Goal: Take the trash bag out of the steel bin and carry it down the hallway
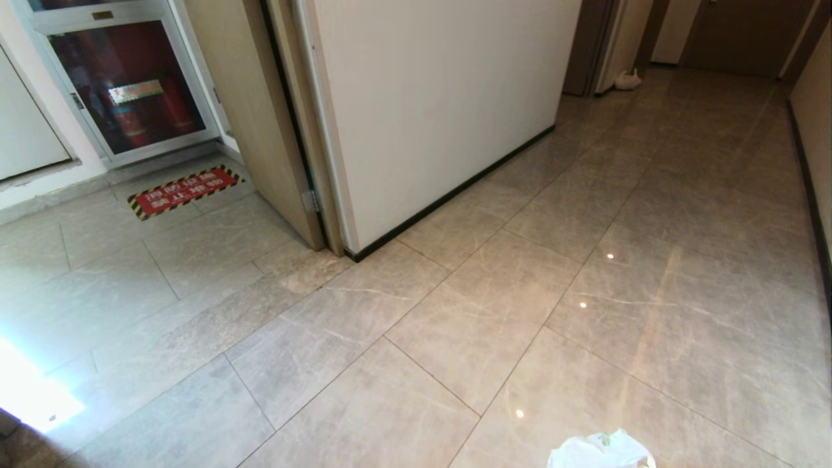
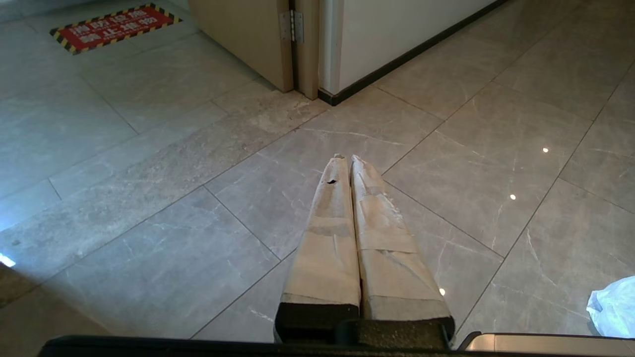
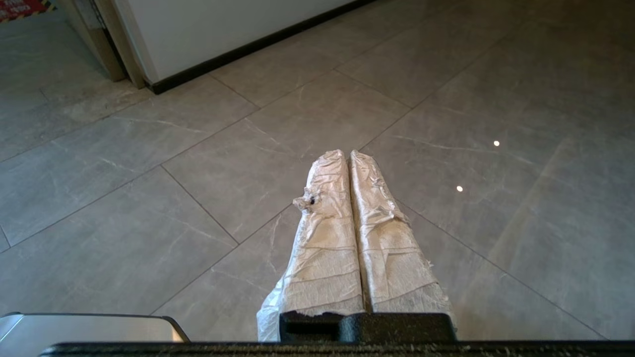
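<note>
My right gripper (image 3: 349, 154): fingers pressed flat together, and thin white film bunches out beside their base; I judge that to be the trash bag (image 1: 601, 450) pinched there, hanging below me at the near edge of the head view.
My left gripper (image 2: 346, 158): fingers pressed together on nothing, held over bare tile; the bag's edge shows off to its side.
Steel bin: not visible in any view, so I take the bag as already out.
Step in hand: carrying, as I judge it; keep the pinch firm and the arm steady so the film doesn't slip or tear.
Floor tiles (image 1: 481, 312): glossy, so drive smoothly.
Wall corner (image 1: 354, 250): close on my left; give it room.
Hallway (image 1: 708, 117): opens ahead to the right, towards brown doors; a small white object (image 1: 628, 79) lies by the far wall, worth skirting.
</note>
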